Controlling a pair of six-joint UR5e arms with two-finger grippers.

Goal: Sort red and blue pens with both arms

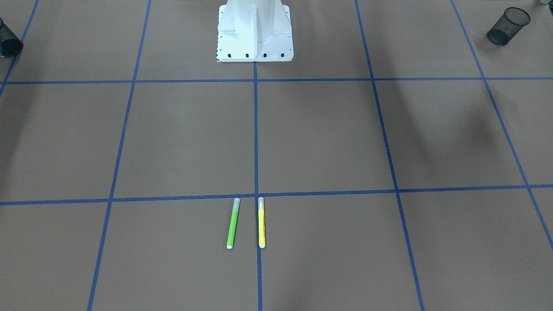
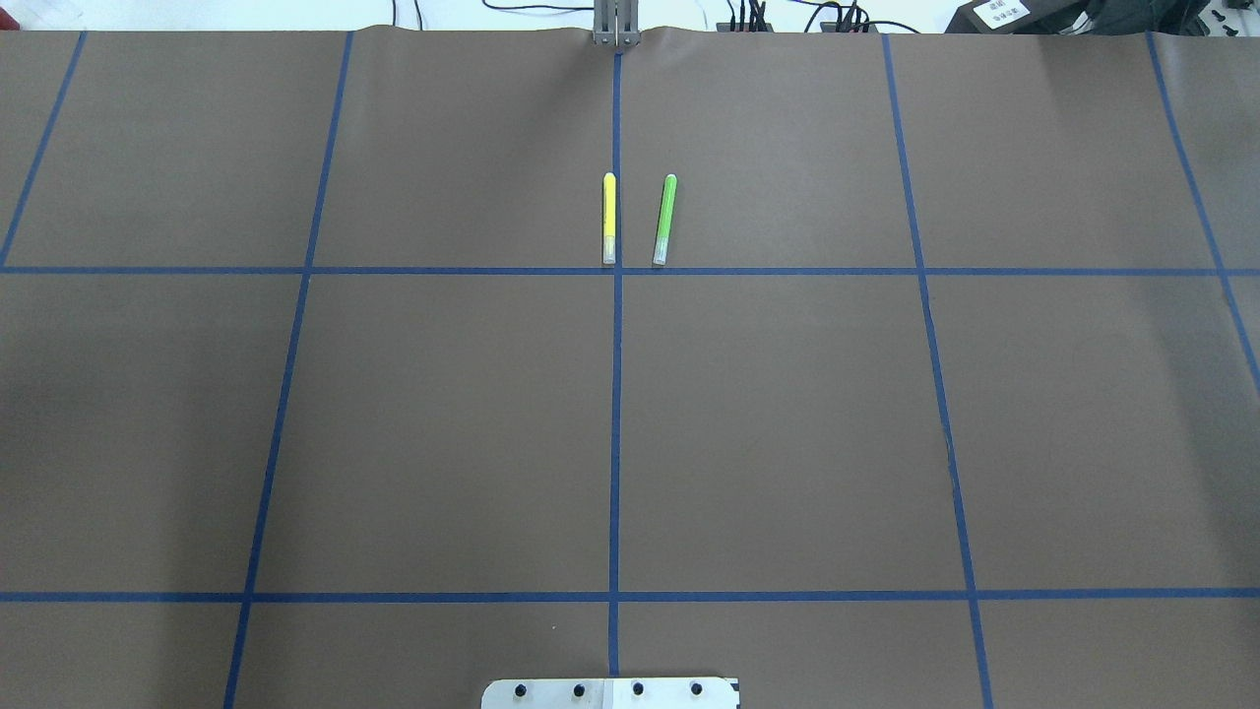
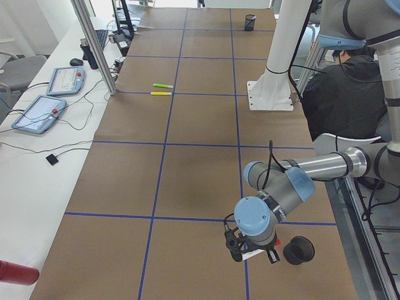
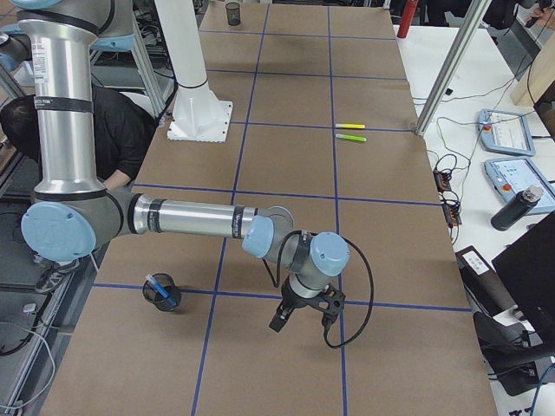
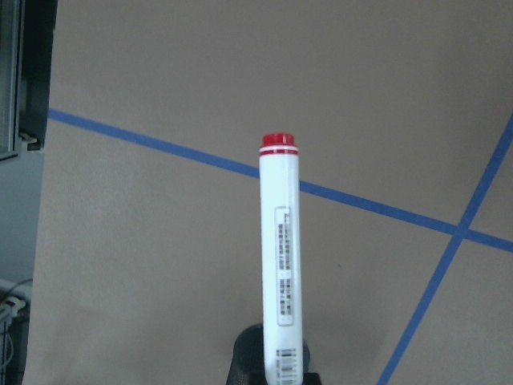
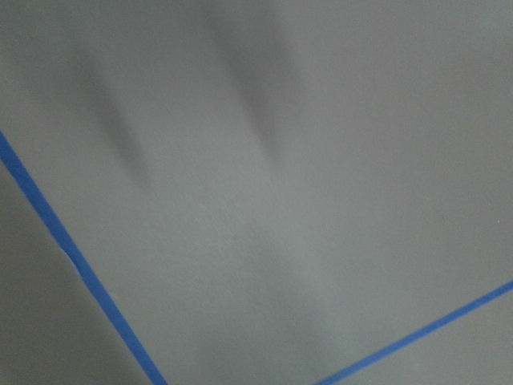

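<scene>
Left hand clamped on red-capped white marker, high beside black mesh cup: drop-off step, I judge. Next: bring marker over rim, release. Blue pen sits in second cup; right hand: open and empty

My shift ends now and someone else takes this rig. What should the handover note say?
The left gripper is shut on the red pen, held beside the left cup, not yet in it.
The right gripper hangs over bare table near the right cup. It is open, and no pen shows at it.
Done: the blue pen stands in the right cup.
Left: drop the red pen into the left cup.
The green marker and yellow marker lie side by side mid-table and are not part of the job.
</scene>
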